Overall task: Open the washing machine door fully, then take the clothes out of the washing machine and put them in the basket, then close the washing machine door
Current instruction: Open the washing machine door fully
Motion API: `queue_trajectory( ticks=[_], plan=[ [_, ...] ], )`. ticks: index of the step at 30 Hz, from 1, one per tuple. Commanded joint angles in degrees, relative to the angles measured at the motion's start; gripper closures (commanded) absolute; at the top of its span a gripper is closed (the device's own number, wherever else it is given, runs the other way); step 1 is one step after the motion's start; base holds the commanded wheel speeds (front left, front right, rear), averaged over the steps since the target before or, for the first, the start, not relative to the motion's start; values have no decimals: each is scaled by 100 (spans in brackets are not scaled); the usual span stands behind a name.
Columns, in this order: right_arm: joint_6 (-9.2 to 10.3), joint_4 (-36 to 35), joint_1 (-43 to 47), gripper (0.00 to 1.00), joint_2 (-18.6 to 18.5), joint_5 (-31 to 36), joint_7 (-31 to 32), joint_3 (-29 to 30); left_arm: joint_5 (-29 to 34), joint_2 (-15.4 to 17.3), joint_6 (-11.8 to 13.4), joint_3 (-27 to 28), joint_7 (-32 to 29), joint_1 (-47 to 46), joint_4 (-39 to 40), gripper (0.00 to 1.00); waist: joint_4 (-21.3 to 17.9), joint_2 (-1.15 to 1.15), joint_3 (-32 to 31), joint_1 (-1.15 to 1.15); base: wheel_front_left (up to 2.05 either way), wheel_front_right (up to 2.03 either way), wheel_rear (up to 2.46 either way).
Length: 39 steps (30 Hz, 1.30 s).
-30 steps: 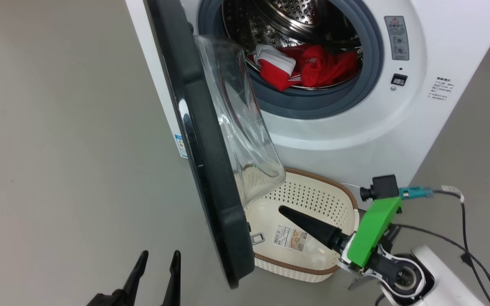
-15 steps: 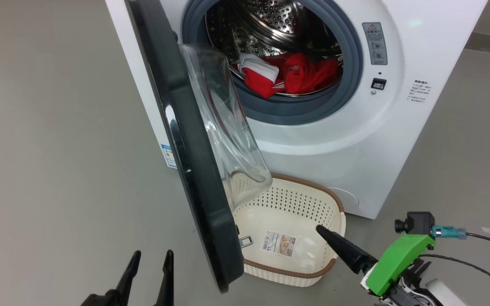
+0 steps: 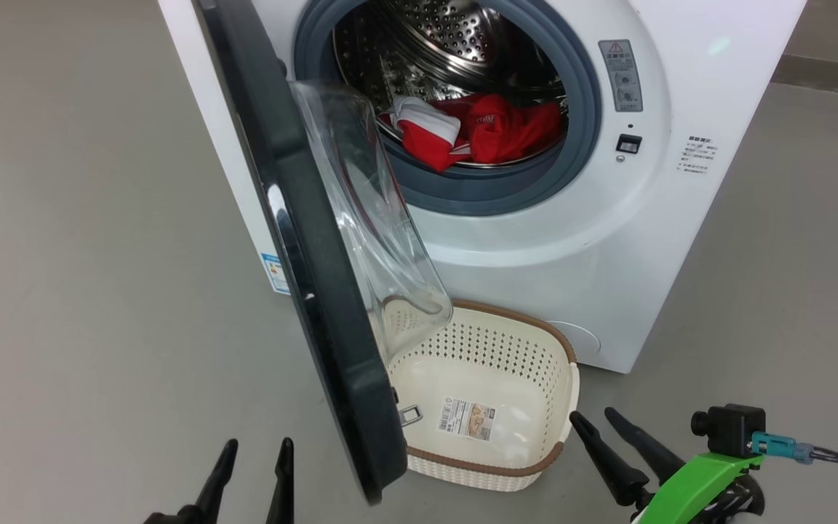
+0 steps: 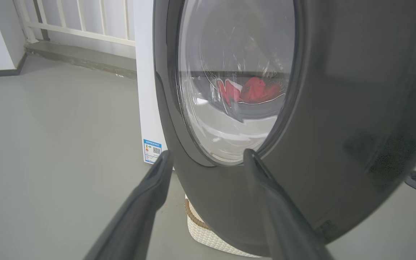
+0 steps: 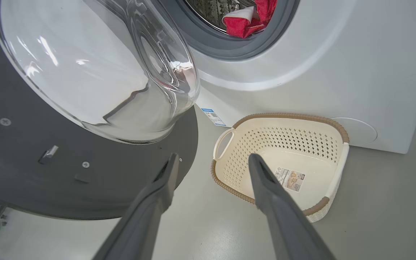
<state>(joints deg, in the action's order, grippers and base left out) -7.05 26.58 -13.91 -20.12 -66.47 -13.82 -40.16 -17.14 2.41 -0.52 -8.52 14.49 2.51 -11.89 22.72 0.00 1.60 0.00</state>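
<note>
Head view has both pincers spread and empty: the left pincer sits low beside the outer face of the washing machine door, and the right pincer is just beside the near corner of the basket. The door stands roughly square to the washing machine, not swung flat back, and its glass bowl overhangs the basket's left end. The clothes lie at the front lip of the drum.

As I judge it, an arm reaching in could strike the bowl or push the door toward closing. A garment dragged out could snag on the door or drop on the floor beside the basket. The right pincer could also nudge the light basket away.

Writing in view: a warning sticker with a red triangle, a print block, a blue label with a QR code, and a barcoded basket sticker. None of it is legible, and no brand can be read.
</note>
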Motion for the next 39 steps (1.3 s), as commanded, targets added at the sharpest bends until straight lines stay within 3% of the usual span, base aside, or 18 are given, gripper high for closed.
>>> queue_trajectory(
  ticks=[1,8,20,29,39],
  plan=[
    [-44,-48,-186,0,-107,175,-91,-74,59,47,-9,209,51,-101,132,0,-9,0,4,0,0,0,0],
    [-44,-112,91,0,184,1689,-116,1089,114,47,27,198,51,-120,168,0,-33,0,13,0,0,0,0],
    [-44,-1106,955,0,859,3939,-118,2802,108,47,60,209,51,-133,248,0,-23,0,26,0,0,0,0],
    [-44,-1188,1191,0,1096,4288,-118,3035,80,47,70,205,51,-152,260,0,-32,0,66,0,0,0,0],
    [-44,-1147,1174,0,1106,4327,-118,3030,68,47,70,213,51,-183,256,0,-3,0,95,0,0,0,0]
  ],
)
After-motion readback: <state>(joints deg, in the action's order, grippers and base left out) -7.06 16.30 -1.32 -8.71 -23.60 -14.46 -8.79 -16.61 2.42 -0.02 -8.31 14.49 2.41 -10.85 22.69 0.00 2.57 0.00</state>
